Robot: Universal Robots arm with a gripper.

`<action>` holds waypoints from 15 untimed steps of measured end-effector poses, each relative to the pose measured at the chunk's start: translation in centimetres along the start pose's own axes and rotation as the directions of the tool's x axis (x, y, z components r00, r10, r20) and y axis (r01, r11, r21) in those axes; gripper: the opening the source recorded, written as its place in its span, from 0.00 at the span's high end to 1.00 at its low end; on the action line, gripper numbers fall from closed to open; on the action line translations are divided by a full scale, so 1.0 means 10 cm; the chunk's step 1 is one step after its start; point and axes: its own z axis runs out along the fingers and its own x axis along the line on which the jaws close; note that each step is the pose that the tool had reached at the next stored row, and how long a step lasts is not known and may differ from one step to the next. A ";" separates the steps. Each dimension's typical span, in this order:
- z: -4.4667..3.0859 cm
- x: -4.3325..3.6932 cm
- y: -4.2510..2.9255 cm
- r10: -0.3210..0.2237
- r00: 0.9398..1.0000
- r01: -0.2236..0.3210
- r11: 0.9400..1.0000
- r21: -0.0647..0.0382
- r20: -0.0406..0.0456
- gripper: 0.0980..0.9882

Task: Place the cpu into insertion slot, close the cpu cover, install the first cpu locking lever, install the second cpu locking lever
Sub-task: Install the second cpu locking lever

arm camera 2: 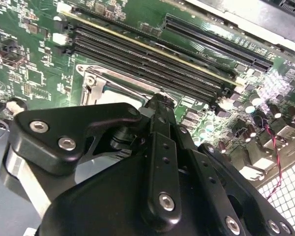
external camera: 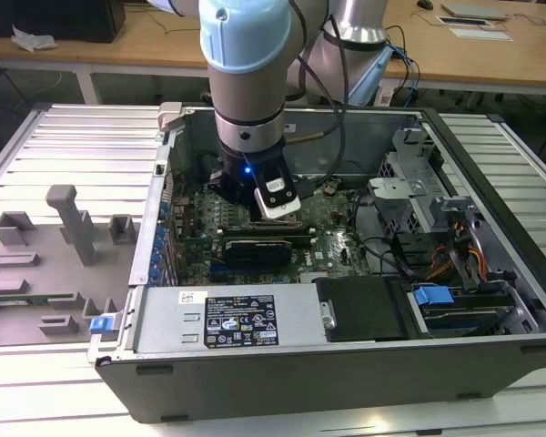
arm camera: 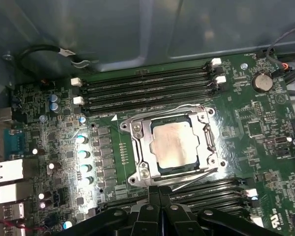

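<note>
Silver cpu (arm camera: pixel 175 147) just beyond fingers (arm camera: pixel 155 196) (seated)

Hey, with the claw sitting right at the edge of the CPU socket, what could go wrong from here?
The claw sits at the socket's edge by a thin lever wire; it might slip off and scrape the motherboard. The memory slots lie close beside the cpu cover, so a sideways drift may clip them. The cpu could shift if the cover is jolted.
</note>
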 end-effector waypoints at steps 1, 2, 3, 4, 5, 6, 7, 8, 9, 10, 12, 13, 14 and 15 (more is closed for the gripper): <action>0.006 0.008 -0.010 0.000 1.000 0.000 1.000 -0.003 -0.001 0.99; 0.011 0.011 -0.020 0.000 1.000 0.000 1.000 -0.006 -0.001 0.99; 0.022 0.012 -0.050 0.001 1.000 -0.001 1.000 -0.009 -0.001 0.99; 0.028 0.010 -0.066 0.001 1.000 -0.001 1.000 -0.010 -0.002 0.99; 0.037 0.009 -0.079 0.001 1.000 -0.001 1.000 -0.012 -0.002 0.99; 0.048 0.009 -0.088 0.001 1.000 -0.001 1.000 -0.017 -0.003 0.99; 0.055 0.010 -0.091 0.002 1.000 -0.002 1.000 -0.024 -0.004 0.99; 0.059 0.014 -0.092 0.003 1.000 -0.003 0.999 -0.036 -0.006 0.99; 0.061 0.019 -0.094 0.004 1.000 -0.004 0.999 -0.047 -0.007 0.99; 0.072 0.029 -0.100 0.004 1.000 -0.004 0.998 -0.061 -0.010 0.99; 0.108 0.034 -0.114 0.004 1.000 -0.005 0.998 -0.067 -0.011 0.99; 0.127 0.035 -0.122 0.004 1.000 -0.005 0.998 -0.069 -0.011 0.99; 0.139 0.036 -0.125 0.004 1.000 -0.005 0.997 -0.072 -0.012 0.99; 0.148 0.037 -0.128 0.004 1.000 -0.005 0.997 -0.075 -0.012 0.99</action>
